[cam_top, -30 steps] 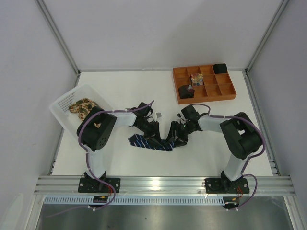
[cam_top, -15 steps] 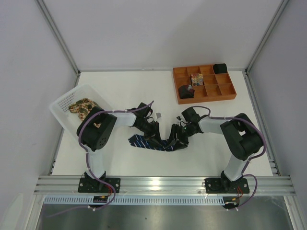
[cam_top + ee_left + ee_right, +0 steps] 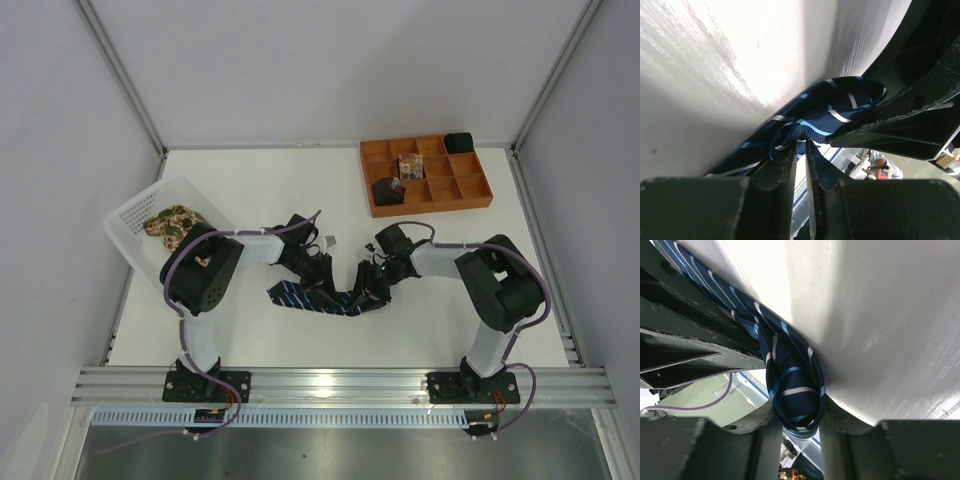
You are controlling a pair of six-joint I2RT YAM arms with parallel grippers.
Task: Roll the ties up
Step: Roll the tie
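Down at the tabletop, the left gripper (image 3: 801,145) has its two black fingers (image 3: 775,172) drawn almost together, with only a thin slit between them. Their tips nip a fold of the navy tie (image 3: 815,117). The right gripper (image 3: 796,422) stands wider, its fingers (image 3: 840,440) clamped on either side of a plump folded loop of the same tie. The fabric is smooth and finely ribbed, dark blue, crossed by thin pale-blue and white diagonal stripes.

From above, the two grippers meet nearly tip to tip at the middle of the white table (image 3: 260,185). The left arm (image 3: 200,270) rises from its base, bends at a bulky black joint, and reaches rightward with its pale forearm low over the surface. The right arm (image 3: 500,285) mirrors it and reaches leftward. A purple cable runs along each arm.

One narrow, flat end of the navy tie lies out on the table to the left, below the left gripper; the rest bunches between the grippers.

A tan floral tie (image 3: 170,225) sits crumpled in a white perforated basket (image 3: 135,205) at the table's left edge. An orange tray (image 3: 470,185) of square compartments lies at the far right and holds a few small dark and colourful bundles.
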